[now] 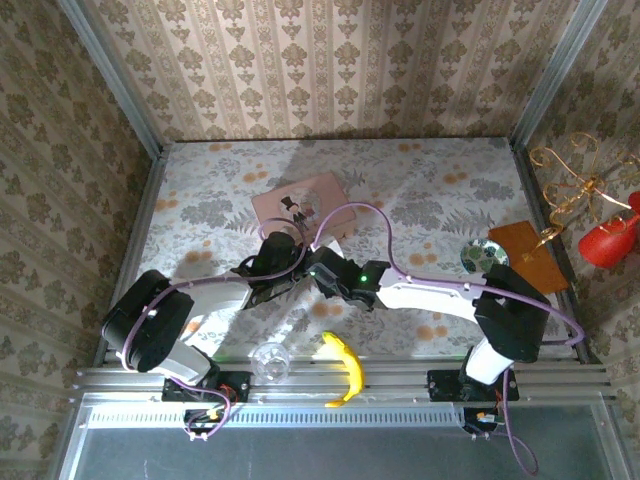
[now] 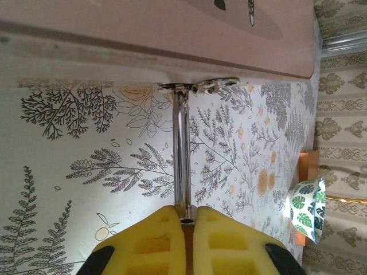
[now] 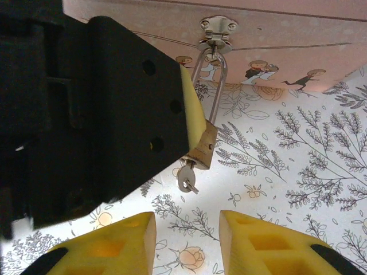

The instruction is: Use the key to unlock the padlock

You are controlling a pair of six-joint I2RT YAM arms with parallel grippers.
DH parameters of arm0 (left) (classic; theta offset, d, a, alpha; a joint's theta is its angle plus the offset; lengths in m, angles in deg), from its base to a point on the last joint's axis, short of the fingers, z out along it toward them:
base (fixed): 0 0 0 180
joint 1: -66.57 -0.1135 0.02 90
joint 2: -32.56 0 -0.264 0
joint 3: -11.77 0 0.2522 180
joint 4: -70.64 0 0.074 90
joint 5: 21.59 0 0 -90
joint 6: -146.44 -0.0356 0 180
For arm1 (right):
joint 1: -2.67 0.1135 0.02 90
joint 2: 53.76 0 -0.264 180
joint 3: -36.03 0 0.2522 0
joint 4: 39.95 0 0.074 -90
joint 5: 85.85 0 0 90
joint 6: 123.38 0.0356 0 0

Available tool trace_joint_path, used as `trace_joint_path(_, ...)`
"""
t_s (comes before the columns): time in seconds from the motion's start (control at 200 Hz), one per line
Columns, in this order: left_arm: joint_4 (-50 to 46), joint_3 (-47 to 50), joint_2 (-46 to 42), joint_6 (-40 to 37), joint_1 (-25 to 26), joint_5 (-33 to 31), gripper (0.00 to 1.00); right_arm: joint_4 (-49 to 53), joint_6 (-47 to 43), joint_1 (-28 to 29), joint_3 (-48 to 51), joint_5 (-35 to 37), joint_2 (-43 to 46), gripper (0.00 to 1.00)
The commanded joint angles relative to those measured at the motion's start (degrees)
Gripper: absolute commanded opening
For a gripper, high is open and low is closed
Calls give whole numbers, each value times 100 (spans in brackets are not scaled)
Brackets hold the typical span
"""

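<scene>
- Left gripper [image 2: 185,215]: yellow pads pressed together at bottom centre of the left wrist view, pinching the padlock [image 3: 203,148]. Only a sliver of the lock shows between the pads there.
- Right wrist view: the left gripper's black body takes up the upper left. One of its yellow pads lies flat against the left side of the brass lock body, just left of frame centre.
- Shackle [image 2: 181,149]: thin silver loop. It runs from the pinched lock straight up the left wrist frame to the hasp [image 3: 217,26] on the pink tin [image 3: 287,34] and is threaded through it. I can't tell whether the shackle is latched.
- Key [image 3: 186,179]: small grey piece sticking out of the lower end of the padlock, just below and left of the lock body, slightly tilted.
- Right gripper [image 3: 187,220]: jaws spread, yellow fingers along the bottom edge of the right wrist view with a clear gap between them. Nothing is held. The key sits above that gap, near the fingertips but apart from them.
- Overhead view: both arms meet mid-frame at the near edge of the tin, over the floral tablecloth [image 1: 420,190].
- Other items overhead: banana [image 1: 343,368] and clear glass [image 1: 270,360] at bottom centre by the arm bases, leaf-pattern bowl [image 1: 483,256] at right.
</scene>
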Motion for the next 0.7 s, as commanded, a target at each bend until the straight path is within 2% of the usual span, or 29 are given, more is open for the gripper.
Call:
trace_joint_path(0.0,20,-249,76,31,14,223,0,350,-162,38,-264,313,-216,35)
trace_joint_path(0.48,-57,-302,79,4,-3,245,0,537,-228,26,-808,467,-836,35)
trace_joint_path(0.69,-44,-304,110,17,-10,259,0,481,-158,22,-852,666,-927,30)
